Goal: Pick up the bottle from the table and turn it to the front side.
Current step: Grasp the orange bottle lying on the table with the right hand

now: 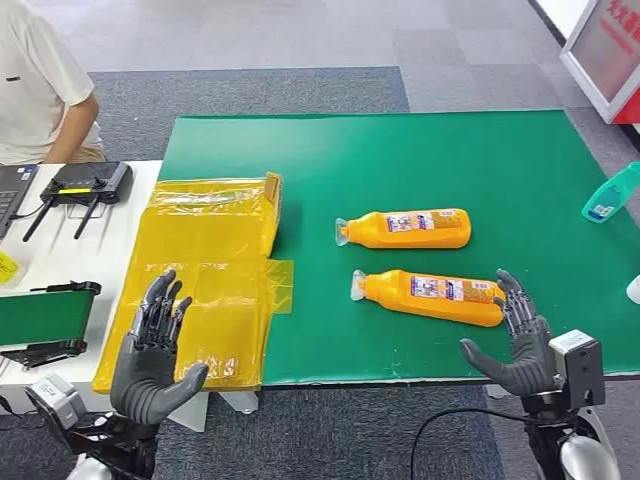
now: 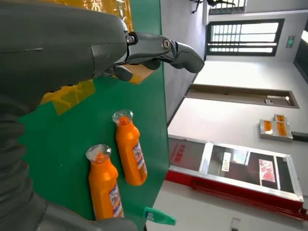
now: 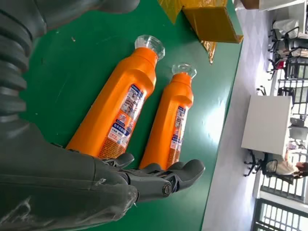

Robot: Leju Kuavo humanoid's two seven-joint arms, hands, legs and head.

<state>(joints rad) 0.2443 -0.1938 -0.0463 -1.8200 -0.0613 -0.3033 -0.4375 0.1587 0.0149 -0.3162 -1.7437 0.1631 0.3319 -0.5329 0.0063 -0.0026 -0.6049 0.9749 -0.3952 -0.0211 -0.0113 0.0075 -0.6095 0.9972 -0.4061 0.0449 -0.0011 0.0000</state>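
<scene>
While both hands hover, fingers spread, nothing is held.
Right hand [image 1: 521,345] at worktop [image 1: 453,150] front edge, left hand [image 1: 155,350] over the yellow bag [image 1: 204,270]; nearer bottle [image 1: 430,297] lies lengthwise along that edge, cap toward the bag.

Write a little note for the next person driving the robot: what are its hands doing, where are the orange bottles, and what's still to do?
Left hand: open, holding nothing, over the yellow plastic sheet.
Right hand: open, fingers spread, at the base end of the near orange bottle, not gripping.
Far orange bottle lies beside it on the green mat, caps pointing left.
Done: nothing lifted.
Left: grasp a bottle, lift, turn it front side.
</scene>
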